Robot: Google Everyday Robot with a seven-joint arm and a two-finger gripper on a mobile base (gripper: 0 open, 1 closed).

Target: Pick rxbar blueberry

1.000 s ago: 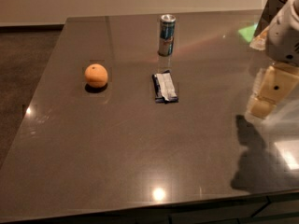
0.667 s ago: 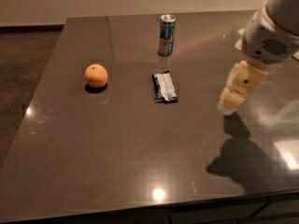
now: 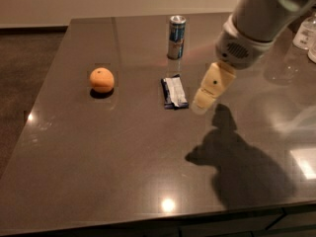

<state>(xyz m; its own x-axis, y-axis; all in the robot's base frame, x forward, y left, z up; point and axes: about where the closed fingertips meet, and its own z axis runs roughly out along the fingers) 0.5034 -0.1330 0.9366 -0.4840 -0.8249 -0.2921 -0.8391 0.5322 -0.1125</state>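
The rxbar blueberry (image 3: 175, 92) lies flat near the middle of the dark table, a dark blue wrapper with a whitish centre panel. My gripper (image 3: 203, 101) hangs from the grey arm coming in from the upper right. Its cream fingers point down and left, with the tip just right of the bar and a little above the table. It holds nothing.
A round orange (image 3: 101, 80) sits left of the bar. An upright blue-and-silver can (image 3: 176, 30) stands behind the bar. Clear glassware (image 3: 307, 32) stands at the far right edge. The dark table (image 3: 98, 162) ends at the front and left edges.
The arm and gripper have moved left across the table, from the right edge to just beside the bar. The bar, orange and can have not moved.
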